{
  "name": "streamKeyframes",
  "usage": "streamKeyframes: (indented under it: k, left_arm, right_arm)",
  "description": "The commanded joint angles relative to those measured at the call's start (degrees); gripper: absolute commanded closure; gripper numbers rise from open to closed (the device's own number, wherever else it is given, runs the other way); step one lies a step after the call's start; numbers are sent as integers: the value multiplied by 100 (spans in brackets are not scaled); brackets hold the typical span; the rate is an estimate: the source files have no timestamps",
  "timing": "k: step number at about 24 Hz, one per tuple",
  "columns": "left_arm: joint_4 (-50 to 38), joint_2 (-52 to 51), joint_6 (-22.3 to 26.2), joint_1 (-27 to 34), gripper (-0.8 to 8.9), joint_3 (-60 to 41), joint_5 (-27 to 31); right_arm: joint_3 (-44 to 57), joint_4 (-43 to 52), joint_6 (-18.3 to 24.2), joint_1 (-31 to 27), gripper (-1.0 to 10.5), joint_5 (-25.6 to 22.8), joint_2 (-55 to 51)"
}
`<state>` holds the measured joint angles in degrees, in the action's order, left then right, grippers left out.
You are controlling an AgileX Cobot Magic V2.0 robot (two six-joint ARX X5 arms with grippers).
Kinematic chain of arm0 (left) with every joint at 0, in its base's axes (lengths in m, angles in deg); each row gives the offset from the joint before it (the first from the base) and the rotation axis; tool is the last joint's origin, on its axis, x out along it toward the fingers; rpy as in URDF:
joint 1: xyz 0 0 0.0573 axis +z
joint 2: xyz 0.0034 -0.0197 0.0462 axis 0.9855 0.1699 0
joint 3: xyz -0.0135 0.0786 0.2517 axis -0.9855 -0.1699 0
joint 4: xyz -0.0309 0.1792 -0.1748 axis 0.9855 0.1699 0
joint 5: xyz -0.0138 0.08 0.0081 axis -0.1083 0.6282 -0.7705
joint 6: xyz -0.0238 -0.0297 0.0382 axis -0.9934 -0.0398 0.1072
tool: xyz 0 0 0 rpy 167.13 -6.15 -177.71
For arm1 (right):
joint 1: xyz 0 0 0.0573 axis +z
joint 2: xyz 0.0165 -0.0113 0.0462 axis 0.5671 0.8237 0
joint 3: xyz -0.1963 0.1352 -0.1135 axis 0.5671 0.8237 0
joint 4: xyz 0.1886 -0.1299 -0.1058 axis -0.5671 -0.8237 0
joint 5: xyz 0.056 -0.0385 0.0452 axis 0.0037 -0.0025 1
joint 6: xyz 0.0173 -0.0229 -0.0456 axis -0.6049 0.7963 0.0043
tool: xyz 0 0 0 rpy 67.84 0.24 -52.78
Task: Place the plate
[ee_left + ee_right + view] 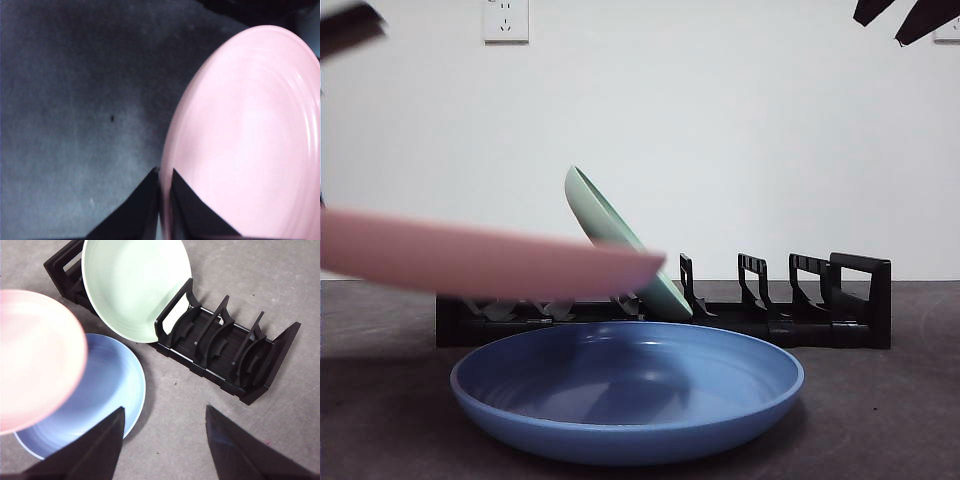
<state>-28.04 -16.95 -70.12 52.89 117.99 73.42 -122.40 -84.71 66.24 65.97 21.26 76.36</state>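
My left gripper (pixel 162 175) is shut on the rim of a pink plate (pixel 250 135). It holds the plate nearly flat in the air, above the left part of a blue plate (pixel 625 390) and in front of the rack; the pink plate shows in the front view (pixel 480 262) and the right wrist view (pixel 35 357). A pale green plate (pixel 615 240) leans in a slot of the black dish rack (pixel 820 305). My right gripper (pixel 165 432) is open and empty, high above the table to the right.
The blue plate (pixel 100 395) lies flat on the grey table in front of the rack. The rack (pixel 225 350) has several free slots to the right of the green plate (pixel 132 285). A white wall stands behind.
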Motion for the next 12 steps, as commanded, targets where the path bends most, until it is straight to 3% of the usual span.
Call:
streamKeyframes:
  k: [1, 12]
  left_arm:
    - [-247, 328, -173, -214, 798, 57, 221]
    - [-1204, 1335, -518, -938, 798, 70, 638]
  right_arm:
    - [-109, 50, 66, 26, 692, -2, 20]
    - [-109, 50, 87, 26, 692, -2, 20]
